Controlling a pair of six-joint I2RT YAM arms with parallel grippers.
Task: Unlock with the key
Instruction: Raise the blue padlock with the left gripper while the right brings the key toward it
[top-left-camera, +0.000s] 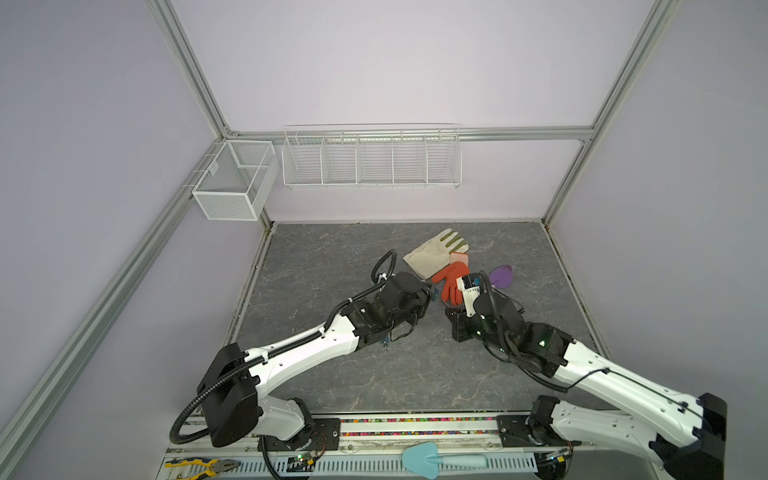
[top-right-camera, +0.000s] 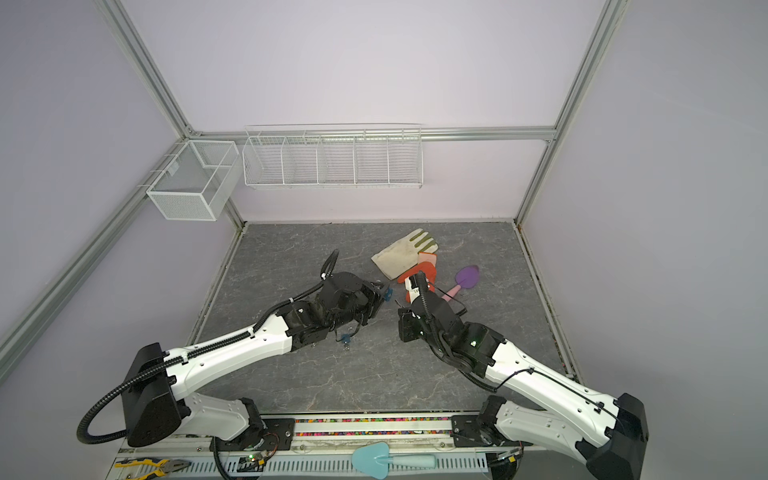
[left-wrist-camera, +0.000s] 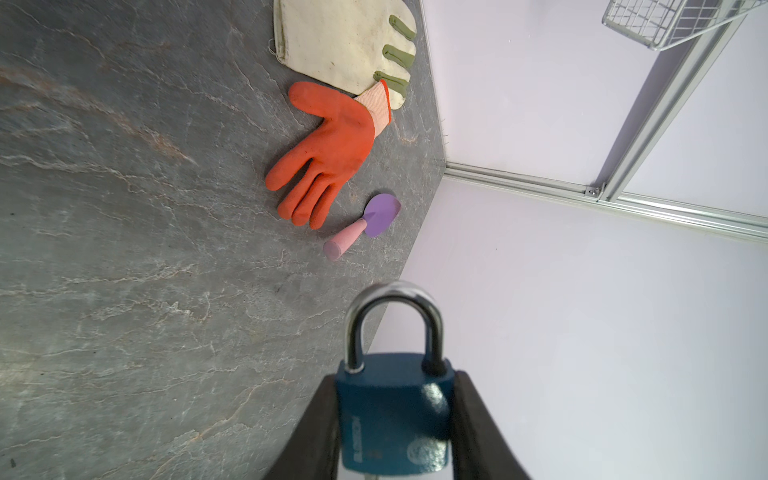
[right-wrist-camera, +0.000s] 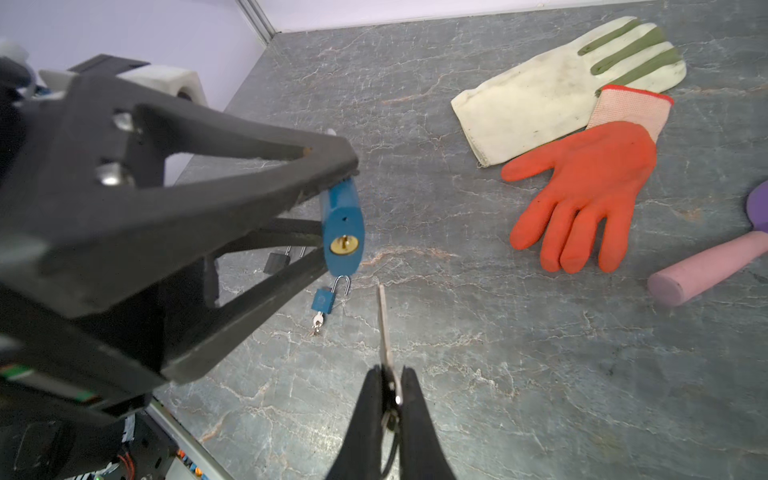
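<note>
right wrist view: key (right-wrist-camera: 382, 324) near the clamped padlock (right-wrist-camera: 341, 218) (open gap between).

The dark blue metal padlock (left-wrist-camera: 392, 419) has its underside turned away in the left wrist view, so its keyhole is out of sight there; in both top views only a blue sliver shows past the left gripper (top-right-camera: 384, 296); the silver key (right-wrist-camera: 383, 328) has its head buried between the black fingers (right-wrist-camera: 368, 415) of the right gripper (right-wrist-camera: 390, 370), and from above it is too small to find; the purple-bladed, pink-handled trowel (right-wrist-camera: 706, 266) is cut by the right wrist picture's edge; a small black padlock (right-wrist-camera: 276, 262) sits half hidden behind the left arm's blurred fingers (right-wrist-camera: 187, 199); the right arm covers part of the orange rubber glove (top-left-camera: 451, 282).
</note>
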